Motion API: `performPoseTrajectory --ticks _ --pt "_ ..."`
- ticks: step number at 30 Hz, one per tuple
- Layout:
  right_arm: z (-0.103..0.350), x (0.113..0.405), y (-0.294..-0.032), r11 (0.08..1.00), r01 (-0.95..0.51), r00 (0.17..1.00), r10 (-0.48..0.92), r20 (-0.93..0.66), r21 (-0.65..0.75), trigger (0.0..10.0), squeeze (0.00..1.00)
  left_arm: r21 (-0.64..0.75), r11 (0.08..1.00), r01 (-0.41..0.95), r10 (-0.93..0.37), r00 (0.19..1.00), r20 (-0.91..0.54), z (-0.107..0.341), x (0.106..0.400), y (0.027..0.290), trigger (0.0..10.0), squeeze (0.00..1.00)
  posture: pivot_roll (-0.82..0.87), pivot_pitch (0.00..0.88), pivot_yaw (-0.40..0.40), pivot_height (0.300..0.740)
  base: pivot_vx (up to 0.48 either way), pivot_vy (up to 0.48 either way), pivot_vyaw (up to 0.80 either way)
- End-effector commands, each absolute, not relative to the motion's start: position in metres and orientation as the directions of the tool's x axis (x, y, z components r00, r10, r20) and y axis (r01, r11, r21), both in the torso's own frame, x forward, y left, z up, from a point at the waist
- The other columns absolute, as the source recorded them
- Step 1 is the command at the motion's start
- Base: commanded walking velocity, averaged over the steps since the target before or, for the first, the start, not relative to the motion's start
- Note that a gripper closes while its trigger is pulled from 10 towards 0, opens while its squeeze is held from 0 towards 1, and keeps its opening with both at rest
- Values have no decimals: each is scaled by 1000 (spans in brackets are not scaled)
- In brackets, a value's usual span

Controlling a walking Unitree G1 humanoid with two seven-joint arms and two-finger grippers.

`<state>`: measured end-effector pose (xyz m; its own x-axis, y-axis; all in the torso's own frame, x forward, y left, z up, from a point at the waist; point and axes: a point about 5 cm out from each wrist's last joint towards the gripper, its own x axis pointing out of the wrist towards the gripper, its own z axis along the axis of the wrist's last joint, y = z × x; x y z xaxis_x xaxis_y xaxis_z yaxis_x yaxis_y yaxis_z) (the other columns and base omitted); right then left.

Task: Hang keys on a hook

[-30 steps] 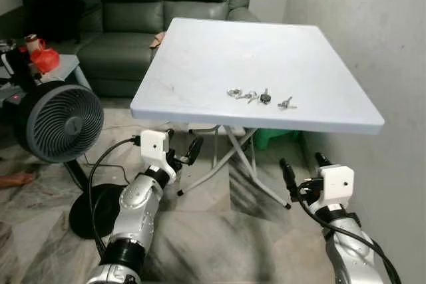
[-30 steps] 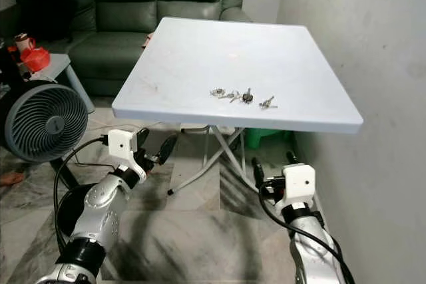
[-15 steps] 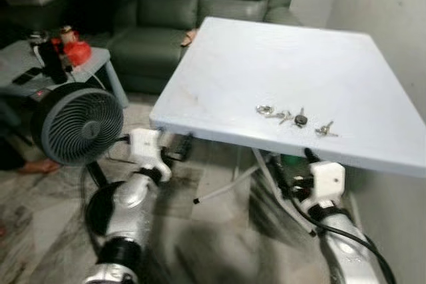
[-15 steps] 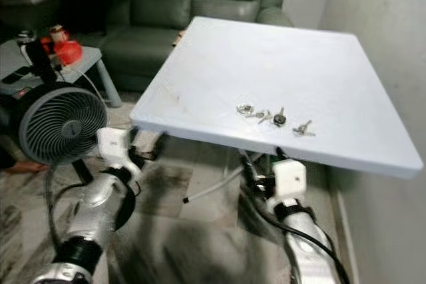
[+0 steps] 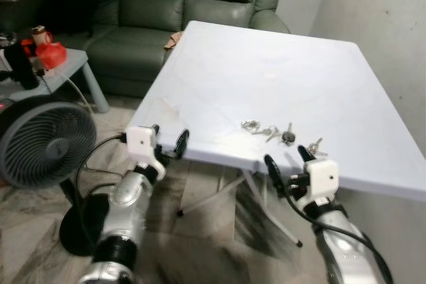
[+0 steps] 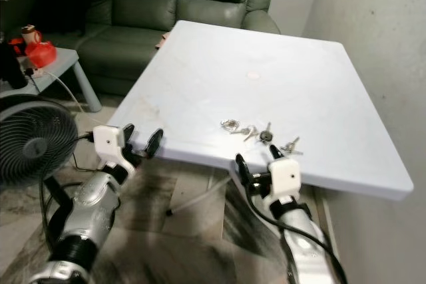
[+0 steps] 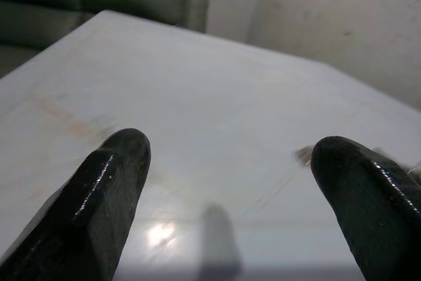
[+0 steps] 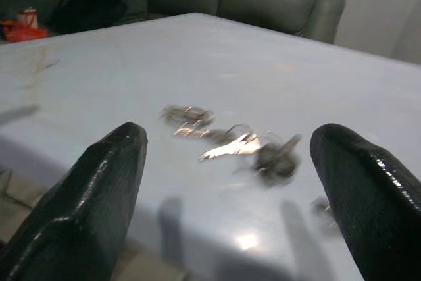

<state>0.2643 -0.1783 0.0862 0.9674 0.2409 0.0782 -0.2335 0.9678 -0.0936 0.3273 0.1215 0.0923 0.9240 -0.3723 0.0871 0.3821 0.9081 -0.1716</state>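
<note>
Keys (image 5: 278, 132) are lying on table (image 5: 279, 51), just beyond right gripper (image 5: 287, 159), its fingers spread apart.

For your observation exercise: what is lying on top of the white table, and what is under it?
On the table lies a bunch of keys near its front edge. Under it, metal legs cross above the tiled floor; the tabletop covers the rest.
</note>
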Motion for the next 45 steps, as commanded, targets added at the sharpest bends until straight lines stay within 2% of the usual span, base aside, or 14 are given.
performPoseTrajectory --ticks 1,21,27,36,45 --pt "90 266 -172 962 -257 960 265 93 -88 10000 0 -147 923 355 -344 934 94 97 330 133 10000 0 -35 18 -42 740 285 0 0" --pt "90 266 -173 957 -272 956 281 80 -105 10000 0 -133 929 347 -335 937 99 96 329 134 10000 0 -34 24 -46 740 243 0 0" --pt "91 271 -176 926 -326 939 340 43 -192 10000 0 -98 923 373 -363 926 104 93 323 126 10000 0 -33 28 -50 740 0 0 0" --pt "102 291 -179 835 -456 881 473 -20 -307 10000 0 -63 863 502 -495 863 104 88 309 100 10000 0 -18 36 -68 740 0 0 0" --pt "102 304 -179 778 -536 837 542 -82 -328 10000 0 -63 850 523 -515 850 111 87 301 90 10000 0 9 64 -94 740 0 0 0"
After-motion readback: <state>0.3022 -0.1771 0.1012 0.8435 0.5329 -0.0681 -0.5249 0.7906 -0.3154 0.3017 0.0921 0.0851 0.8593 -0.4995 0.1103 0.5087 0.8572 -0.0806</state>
